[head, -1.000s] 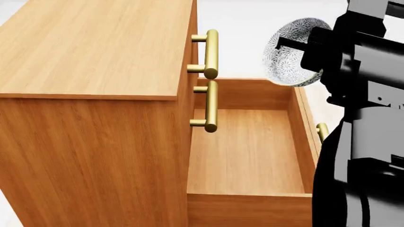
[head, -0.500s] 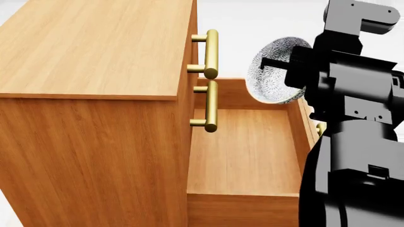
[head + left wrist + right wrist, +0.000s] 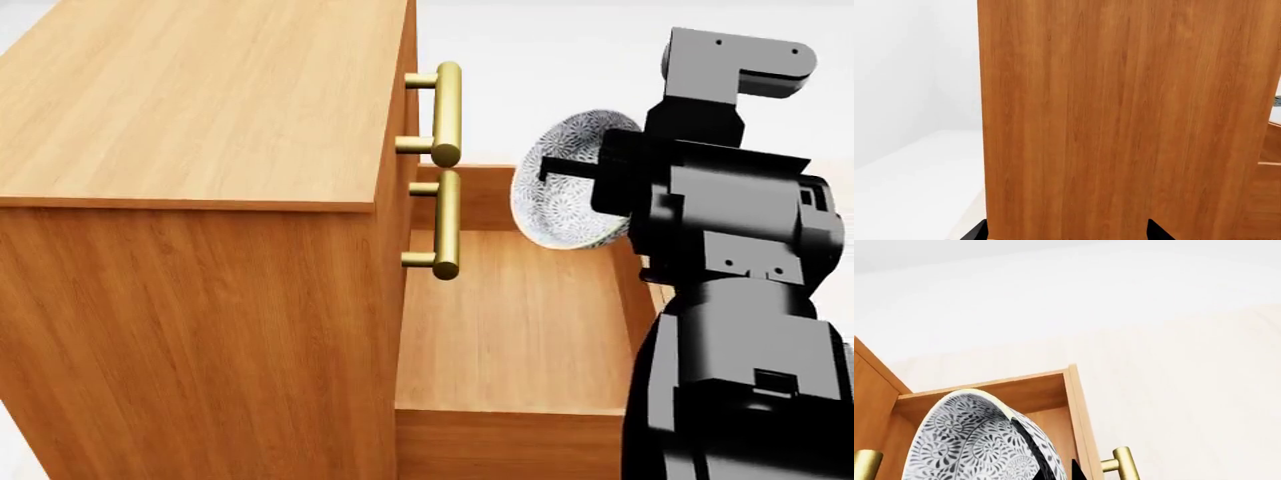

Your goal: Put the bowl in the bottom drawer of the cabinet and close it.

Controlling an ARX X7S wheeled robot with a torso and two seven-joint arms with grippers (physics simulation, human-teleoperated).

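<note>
Pale floor behind the cabinet (image 3: 200,200) — right jaws clamp the bowl (image 3: 567,190) over the bottom drawer (image 3: 514,330); left jaws unclear

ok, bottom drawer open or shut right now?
Open. The bottom drawer is pulled out of the cabinet, its wooden floor bare, with the bowl held tilted above it.

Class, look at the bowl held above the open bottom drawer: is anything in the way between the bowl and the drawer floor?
Nothing visible blocks it. The bowl, tilted on edge in the right gripper, hangs over the far part of the open bottom drawer, whose floor shows bare wood. The upper brass handles sit off to the side, on the cabinet's front.
</note>
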